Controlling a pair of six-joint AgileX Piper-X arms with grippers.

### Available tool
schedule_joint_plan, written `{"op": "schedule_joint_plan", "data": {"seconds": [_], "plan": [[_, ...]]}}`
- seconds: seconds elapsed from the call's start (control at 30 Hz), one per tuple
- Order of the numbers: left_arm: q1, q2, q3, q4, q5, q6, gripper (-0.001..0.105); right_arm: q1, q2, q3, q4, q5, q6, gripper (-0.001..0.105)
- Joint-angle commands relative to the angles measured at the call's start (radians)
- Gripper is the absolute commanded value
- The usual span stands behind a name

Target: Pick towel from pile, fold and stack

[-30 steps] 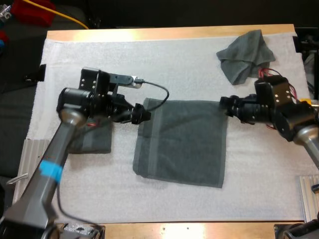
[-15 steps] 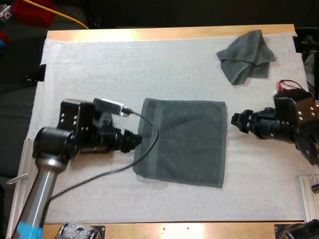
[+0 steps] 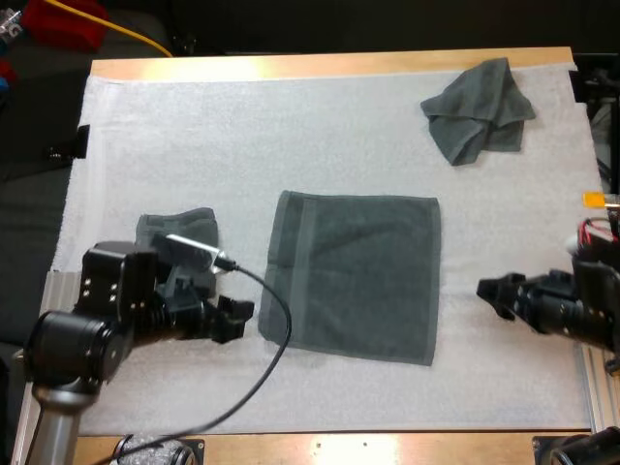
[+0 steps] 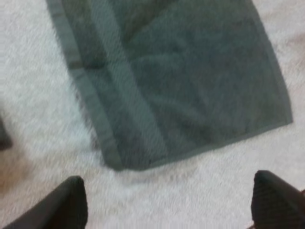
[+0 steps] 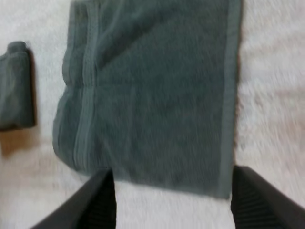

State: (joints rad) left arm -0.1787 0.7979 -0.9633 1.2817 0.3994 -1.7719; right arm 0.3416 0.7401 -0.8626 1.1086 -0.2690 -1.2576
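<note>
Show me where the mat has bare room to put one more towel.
Widest: the far-left mat, bordered by the crumpled towel, the folded towel and the far edge of the flat towel. Also the strip along its near edge. Crowded: between folded towel and flat towel, where the left jaws stand open.

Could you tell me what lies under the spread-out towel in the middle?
The spread-out towel lies flat on the white mat, which shows all round it; the patch beneath is covered.

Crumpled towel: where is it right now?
In the high view the crumpled towel sits at the far right corner of the mat, apart from the spread towel at centre and well beyond the right gripper.
</note>
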Motion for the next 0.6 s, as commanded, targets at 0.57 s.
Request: {"op": "schedule_joint_plan", "data": {"seconds": [0.57], "plan": [[0.000,-0.184,0.000,0.186,-0.029,-0.011,0.069,0.001,-0.164,0.007,0.146,0.003,0.002,0.052]]}}
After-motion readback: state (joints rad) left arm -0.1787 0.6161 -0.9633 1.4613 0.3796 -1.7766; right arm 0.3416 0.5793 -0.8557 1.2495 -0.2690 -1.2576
